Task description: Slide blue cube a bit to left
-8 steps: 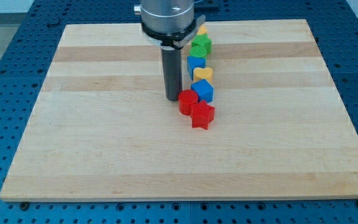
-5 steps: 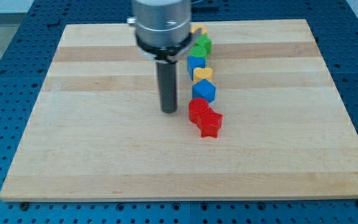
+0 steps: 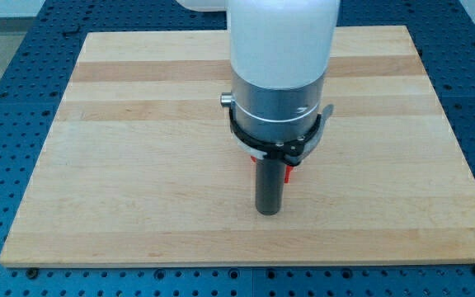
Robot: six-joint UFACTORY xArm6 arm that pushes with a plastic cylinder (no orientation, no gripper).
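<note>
My tip (image 3: 268, 211) rests on the wooden surface (image 3: 122, 165), near of a barely visible red block (image 3: 288, 173); this rod end effector holds nothing. The blue cube is hidden behind the arm, so a blind push risks scattering neighbouring blocks.

Colours on the board, w/ arm in front

Wooden board (image 3: 138, 165): pale tan w/ lighter and slightly darker lengthwise stripes of grain. Arm (image 3: 283, 41): white upper shell, silver-grey metal collar below, black clamp ring under that. Rod: dark grey to black, down to my tip (image 3: 268, 212). Red block (image 3: 288, 173): only a small sliver of red shows beside the rod, shape can't be told. Table (image 3: 7, 49) around the board: blue, dotted w/ a regular grid of dark holes. Other blocks' colours hidden behind the arm
</note>
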